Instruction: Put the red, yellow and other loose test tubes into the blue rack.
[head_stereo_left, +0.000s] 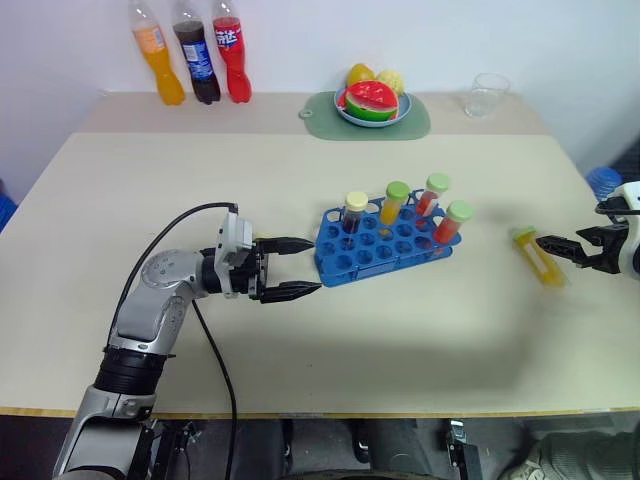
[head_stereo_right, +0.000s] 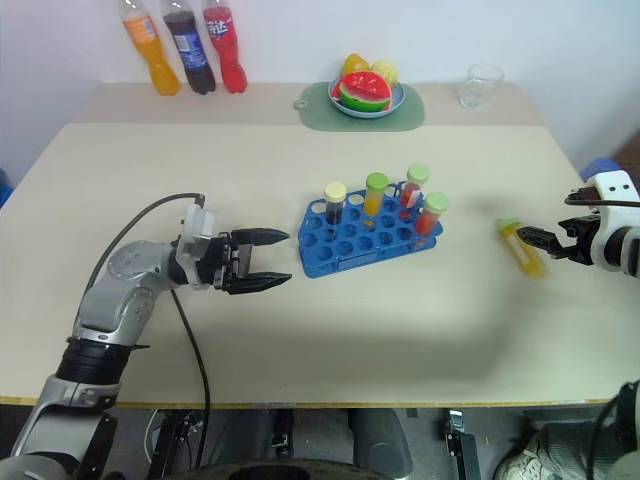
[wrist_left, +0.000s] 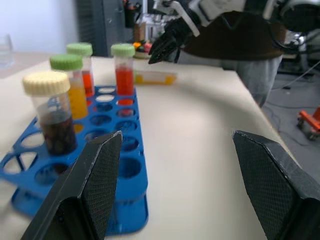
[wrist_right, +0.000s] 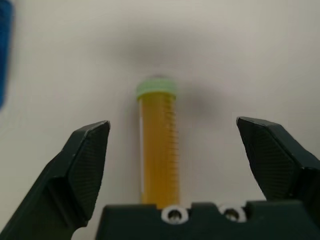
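**Four tubes racked, one yellow tube loose**

Left gripper (head_stereo_left: 297, 268) partly open, empty, just beside blue rack (head_stereo_left: 375, 255). Holding four upright tubes. Further right, yellow tube (head_stereo_left: 538, 256) flat on table (head_stereo_left: 400, 340). Right gripper (head_stereo_left: 553, 247) spread wide, empty, near it.
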